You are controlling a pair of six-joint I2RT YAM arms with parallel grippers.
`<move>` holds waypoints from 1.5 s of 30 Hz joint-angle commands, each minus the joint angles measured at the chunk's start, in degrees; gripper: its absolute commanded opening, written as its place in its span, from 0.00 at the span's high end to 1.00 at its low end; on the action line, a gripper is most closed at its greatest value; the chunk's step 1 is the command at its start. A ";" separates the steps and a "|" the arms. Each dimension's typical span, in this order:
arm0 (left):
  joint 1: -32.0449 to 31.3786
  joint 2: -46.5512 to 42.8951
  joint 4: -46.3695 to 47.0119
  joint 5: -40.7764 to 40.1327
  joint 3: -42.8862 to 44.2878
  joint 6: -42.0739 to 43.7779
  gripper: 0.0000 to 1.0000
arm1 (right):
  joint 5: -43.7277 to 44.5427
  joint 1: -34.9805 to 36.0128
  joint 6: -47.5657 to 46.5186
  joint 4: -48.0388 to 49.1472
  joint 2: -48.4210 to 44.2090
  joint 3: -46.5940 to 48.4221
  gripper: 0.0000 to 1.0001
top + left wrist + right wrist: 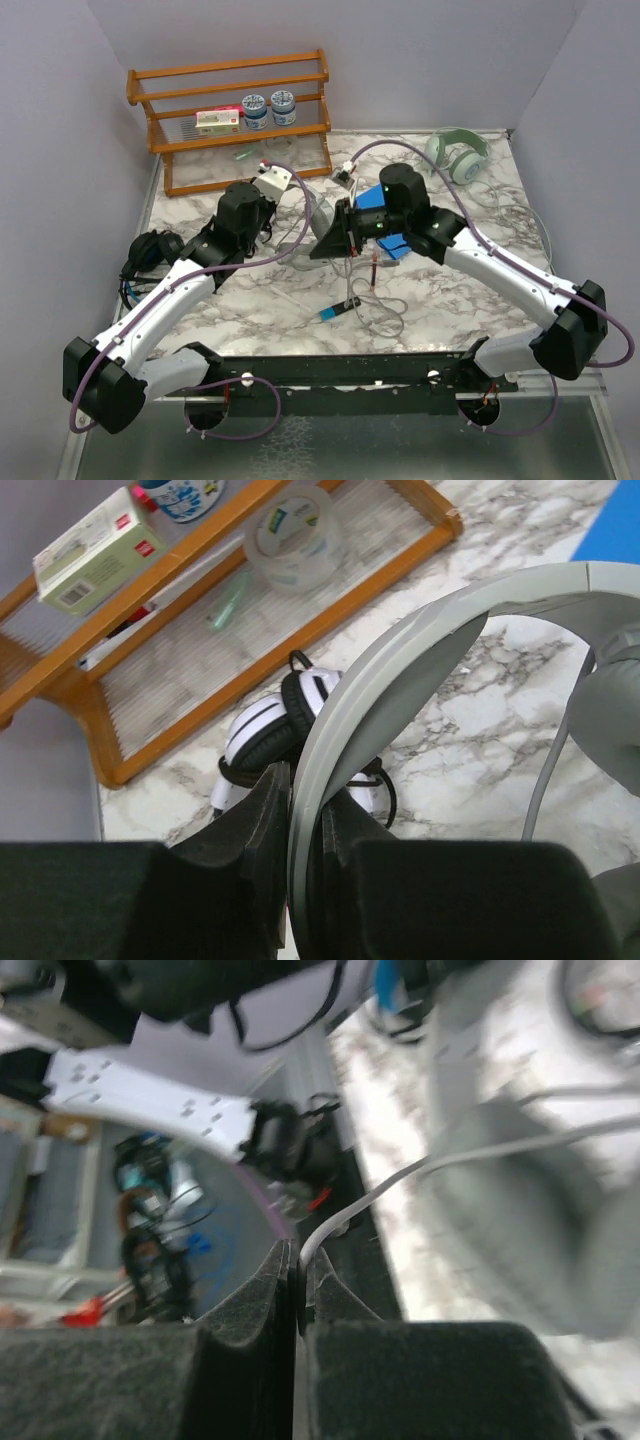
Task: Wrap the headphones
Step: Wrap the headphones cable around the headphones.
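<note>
My left gripper (305,830) is shut on the band of the pale grey headphones (400,660). Their band arches up and to the right from the jaws, with a grey ear cup (610,710) at the right edge. From above, this left gripper (260,198) and my right gripper (335,240) meet mid-table around the grey headphones (320,215). The right gripper (300,1270) is shut on their thin pale cable (400,1175), which curves up and right towards a blurred ear cup (530,1230). More of the cable (378,312) lies looped on the marble.
A white-and-black pair (270,725) lies just beyond my left fingers. A black pair (150,250) sits at the left edge and a pale green pair (458,155) at the back right. A wooden rack (240,120) with jars and a box stands at the back. A blue pen (335,312) lies near the front.
</note>
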 commanded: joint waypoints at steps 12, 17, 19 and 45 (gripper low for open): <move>-0.85 5.07 -15.70 25.77 12.84 -3.74 1.00 | 30.00 -0.98 -32.82 -25.54 1.48 14.45 0.97; -2.79 7.89 -22.82 21.79 17.78 -5.08 1.00 | 34.23 -0.99 -36.11 -26.64 0.52 14.56 0.92; -3.11 9.75 -25.82 19.30 20.07 -6.44 1.00 | 33.00 -0.99 -36.41 -26.44 -0.01 14.00 0.91; -3.85 16.56 -36.15 19.46 26.90 -8.49 1.00 | 55.83 -0.96 -36.46 -24.44 -3.30 10.47 0.84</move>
